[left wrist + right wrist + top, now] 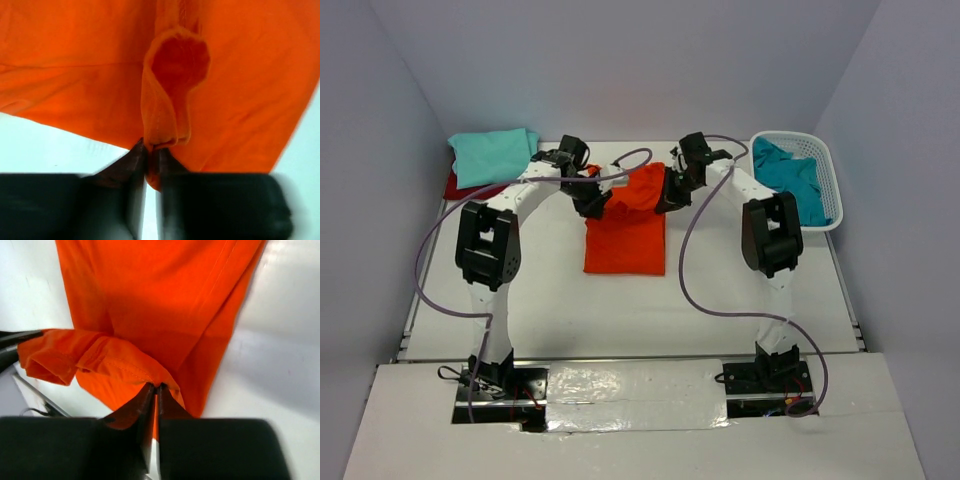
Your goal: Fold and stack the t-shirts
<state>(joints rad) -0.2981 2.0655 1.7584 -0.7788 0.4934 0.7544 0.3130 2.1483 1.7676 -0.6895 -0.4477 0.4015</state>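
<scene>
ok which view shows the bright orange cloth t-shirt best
Top external: the bright orange cloth t-shirt shows nearly whole on the white table, its far end bunched up. Both wrist views show only close-up pinched folds of it.

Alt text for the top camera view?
Left gripper and right gripper pinch an orange t-shirt. A mint t-shirt tops a dark red t-shirt far left; a teal t-shirt sits in a white basket far right.

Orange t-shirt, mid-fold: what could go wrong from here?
1. Left pincer holds the orange t-shirt by only a bunched bit of hem; it may slip out.
2. Right pincer also grips just a thin edge; cloth bunches between them, so the fold may land creased.
</scene>
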